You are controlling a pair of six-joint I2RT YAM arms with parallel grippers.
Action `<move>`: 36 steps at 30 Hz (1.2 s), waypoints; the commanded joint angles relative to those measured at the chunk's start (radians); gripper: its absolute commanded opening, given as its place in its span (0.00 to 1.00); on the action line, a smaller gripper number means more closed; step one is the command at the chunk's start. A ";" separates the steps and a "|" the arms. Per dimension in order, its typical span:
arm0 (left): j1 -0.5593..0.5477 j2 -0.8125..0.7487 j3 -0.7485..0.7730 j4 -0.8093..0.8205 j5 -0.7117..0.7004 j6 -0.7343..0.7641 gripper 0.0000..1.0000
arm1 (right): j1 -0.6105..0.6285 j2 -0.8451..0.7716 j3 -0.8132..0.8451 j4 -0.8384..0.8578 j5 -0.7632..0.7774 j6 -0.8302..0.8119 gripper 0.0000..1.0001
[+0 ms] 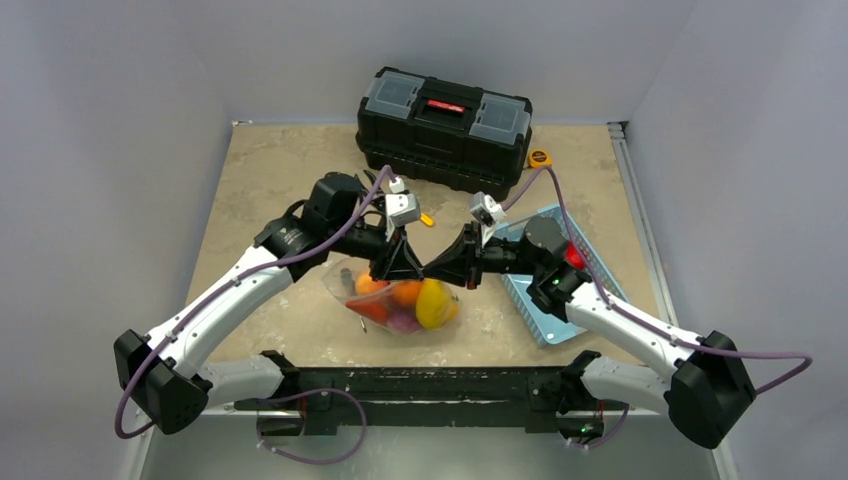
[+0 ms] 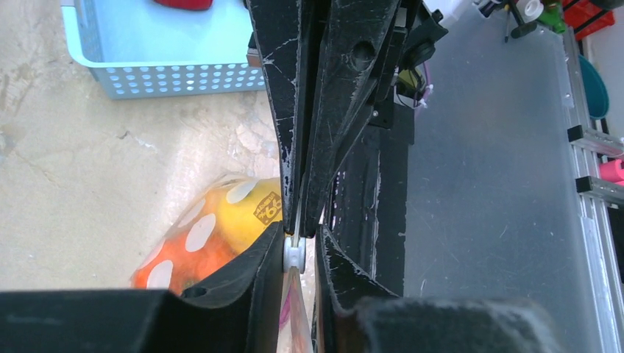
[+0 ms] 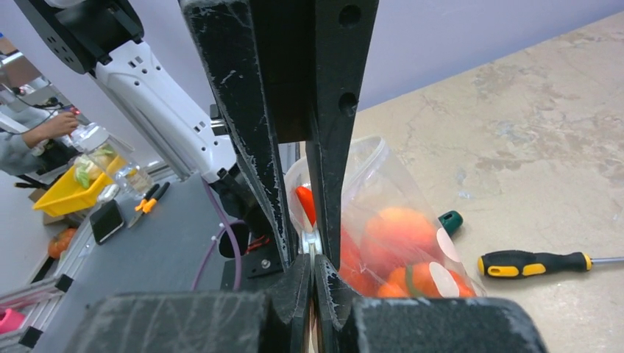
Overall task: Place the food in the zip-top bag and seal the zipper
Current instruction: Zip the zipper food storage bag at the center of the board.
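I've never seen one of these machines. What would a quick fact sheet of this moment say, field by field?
bag: clear dotted zip-top bag, held up by its top edge
food: orange and yellow toy food, inside the bag
right gripper: shut on the bag's top edge
left gripper: jaws slightly apart around that same edge
nearby: light blue plastic basket, black toolbox, yellow-handled screwdriver

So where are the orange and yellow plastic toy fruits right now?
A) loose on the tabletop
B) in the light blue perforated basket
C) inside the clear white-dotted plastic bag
C: the orange and yellow plastic toy fruits show through the wall of the clear white-dotted plastic bag.
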 commanded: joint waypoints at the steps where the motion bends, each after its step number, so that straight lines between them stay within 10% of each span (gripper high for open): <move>1: -0.001 -0.018 -0.027 0.087 0.059 -0.008 0.12 | -0.002 -0.012 -0.003 0.113 -0.044 0.035 0.00; 20: 0.005 -0.059 -0.069 -0.001 -0.035 0.108 0.00 | -0.078 0.004 -0.203 0.729 -0.079 0.433 0.00; 36: 0.005 -0.107 -0.065 -0.170 -0.153 0.011 0.00 | -0.132 -0.097 -0.192 0.497 0.042 0.332 0.00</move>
